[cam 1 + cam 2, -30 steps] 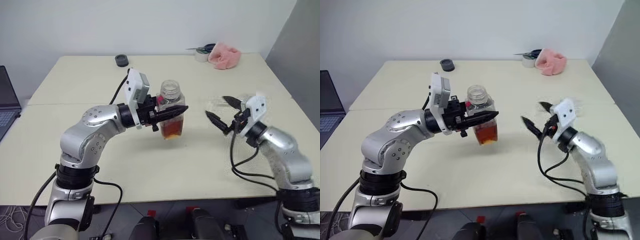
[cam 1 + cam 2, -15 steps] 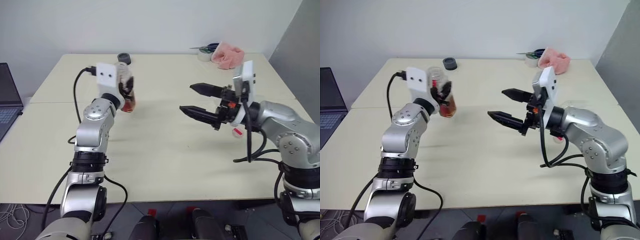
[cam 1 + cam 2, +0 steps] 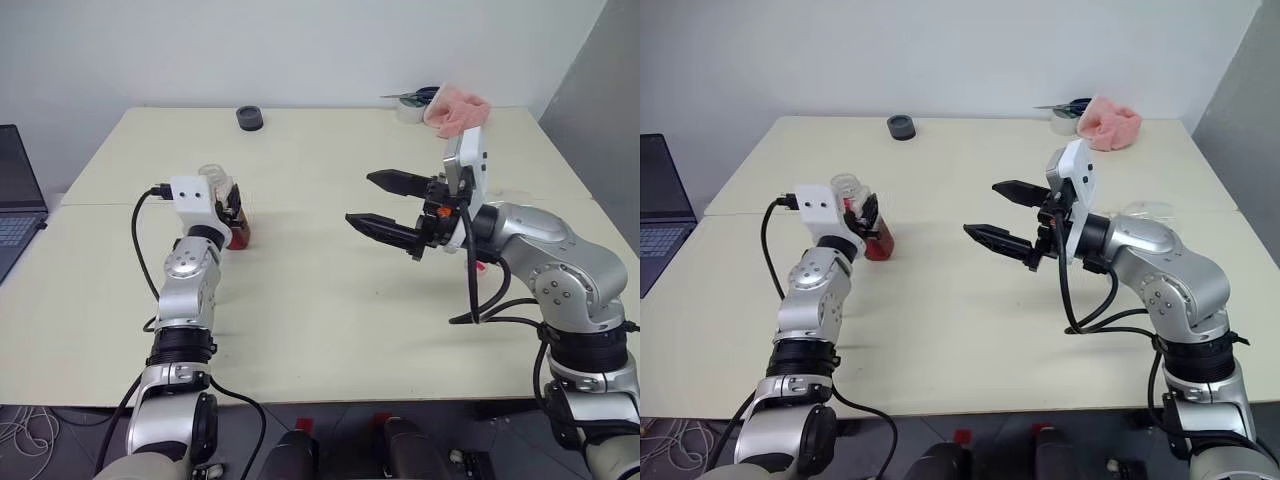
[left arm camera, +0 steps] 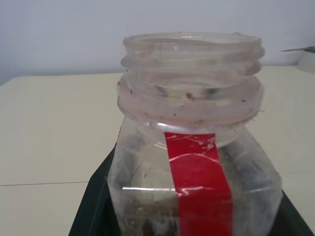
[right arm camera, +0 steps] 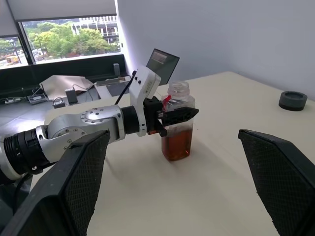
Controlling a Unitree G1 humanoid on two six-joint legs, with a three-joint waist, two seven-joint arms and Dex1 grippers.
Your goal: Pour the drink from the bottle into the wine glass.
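plastic gives the bottle (image 5: 177,120) thin squarish walls that will likely flex if squeezed hard, and with only a small amount of drink (image 5: 176,143) low inside it should feel light; the flat sides below the neck look the safest place to hold. the left tool (image 5: 178,115) is clamped on those sides, the bottle upright, capless, at the left part of the bench (image 3: 330,300). the right tool (image 3: 385,207) hangs mid-bench with its jaws wide apart, holding nothing. the left wrist view shows the bare threaded mouth and red label strip (image 4: 197,177) close up, while the right wrist view shows the liquid level. the wine glass (image 3: 1148,208) is a faint clear shape behind the right arm.
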